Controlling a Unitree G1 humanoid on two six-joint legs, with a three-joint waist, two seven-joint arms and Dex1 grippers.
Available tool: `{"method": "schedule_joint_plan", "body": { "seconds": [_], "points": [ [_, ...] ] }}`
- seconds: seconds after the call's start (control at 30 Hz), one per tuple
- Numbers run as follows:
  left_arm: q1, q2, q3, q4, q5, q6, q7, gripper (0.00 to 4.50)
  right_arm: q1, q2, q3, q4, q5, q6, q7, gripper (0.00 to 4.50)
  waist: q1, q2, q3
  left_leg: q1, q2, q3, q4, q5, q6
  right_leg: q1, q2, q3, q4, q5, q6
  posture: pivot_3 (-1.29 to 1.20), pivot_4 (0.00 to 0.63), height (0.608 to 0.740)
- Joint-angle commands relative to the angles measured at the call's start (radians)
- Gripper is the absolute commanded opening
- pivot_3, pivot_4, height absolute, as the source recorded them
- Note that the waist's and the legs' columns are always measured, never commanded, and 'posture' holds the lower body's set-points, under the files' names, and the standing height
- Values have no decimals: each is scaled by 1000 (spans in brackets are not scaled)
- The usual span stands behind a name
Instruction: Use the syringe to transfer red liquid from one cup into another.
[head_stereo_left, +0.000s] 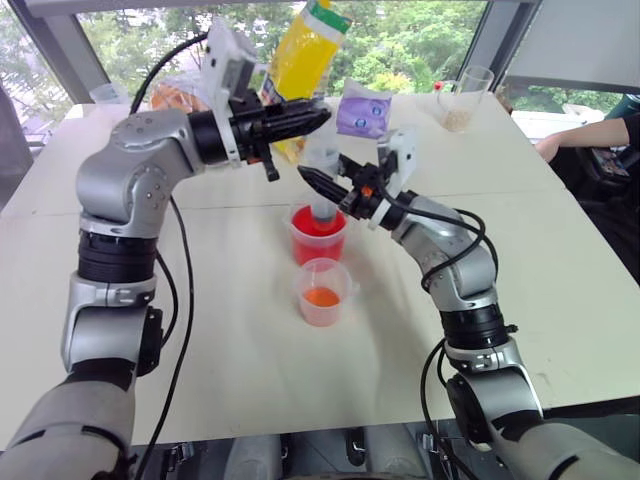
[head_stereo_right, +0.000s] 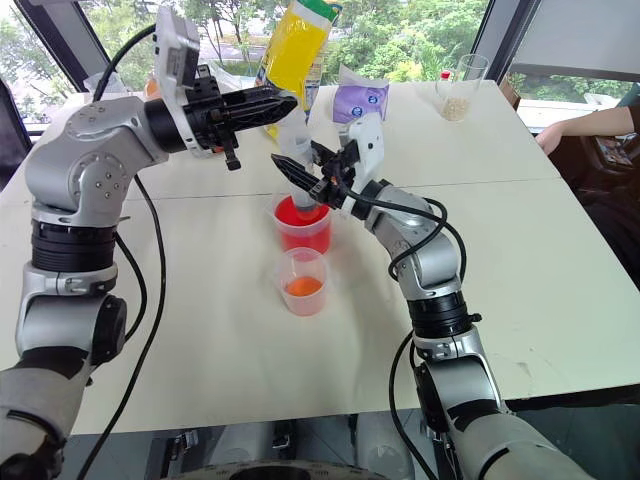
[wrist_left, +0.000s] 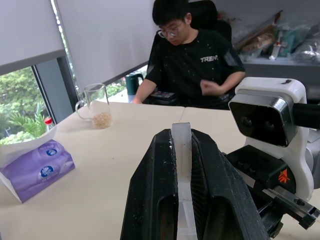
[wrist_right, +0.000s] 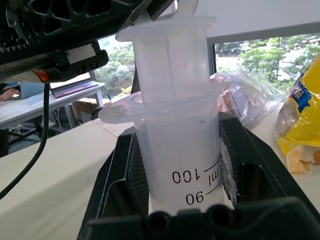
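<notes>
Shorter cup (head_stereo_left: 324, 291) stands free; both tools clench the syringe (head_stereo_left: 322, 182) over the red cup (head_stereo_left: 318, 237).

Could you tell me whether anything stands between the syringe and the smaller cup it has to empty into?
Nothing visible does. The syringe, held upright by both grippers, has its tip in the larger red cup. The smaller cup stands just in front of that cup, nearer the robot, its mouth open, with bare table around it.
</notes>
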Motion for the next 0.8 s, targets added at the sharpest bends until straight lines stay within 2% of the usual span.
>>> {"method": "schedule_joint_plan", "body": {
  "seconds": [0.03, 0.33, 0.43, 0.63, 0.67, 0.8],
  "points": [
    [-83, 11, 75, -8, 17, -71, 51, 93, 22, 16, 58, -6, 3, 18, 33, 1482, 0, 0, 0, 0, 0, 0, 0, 0, 0, 0, 0, 0, 0, 0, 0, 0, 150, 740],
    [-33, 26, 56, -41, 16, -52, 26, 93, -6, 10, 46, -34, 8, 25, 29, 1482, 0, 0, 0, 0, 0, 0, 0, 0, 0, 0, 0, 0, 0, 0, 0, 0, 150, 740],
    [4, 35, 50, -59, 15, -41, 20, 1219, -29, 2, 33, -53, 12, 30, 24, 1482, -4, 0, 0, 0, 0, 0, 0, 0, 0, 0, 0, 0, 0, 0, 0, 0, 150, 740],
    [54, 52, 72, -102, -7, -24, 21, 4121, -63, -17, 0, -71, 29, 52, 15, 1482, -1, 0, 0, 0, 0, 0, 0, 0, 0, 0, 0, 0, 0, 0, 0, 0, 150, 740],
    [61, 57, 79, -107, -14, -20, 20, 4445, -69, -19, -4, -72, 32, 55, 13, 1482, 0, 0, 0, 0, 0, 0, 0, 0, 0, 0, 0, 0, 0, 0, 0, 0, 150, 740],
    [99, 95, 117, -145, -61, 11, 0, 4445, -90, -32, -21, -84, 47, 71, 8, 1482, -1, 0, 0, 0, 0, 0, 0, 0, 0, 0, 0, 0, 0, 0, 0, 0, 150, 740]
  ]
}}
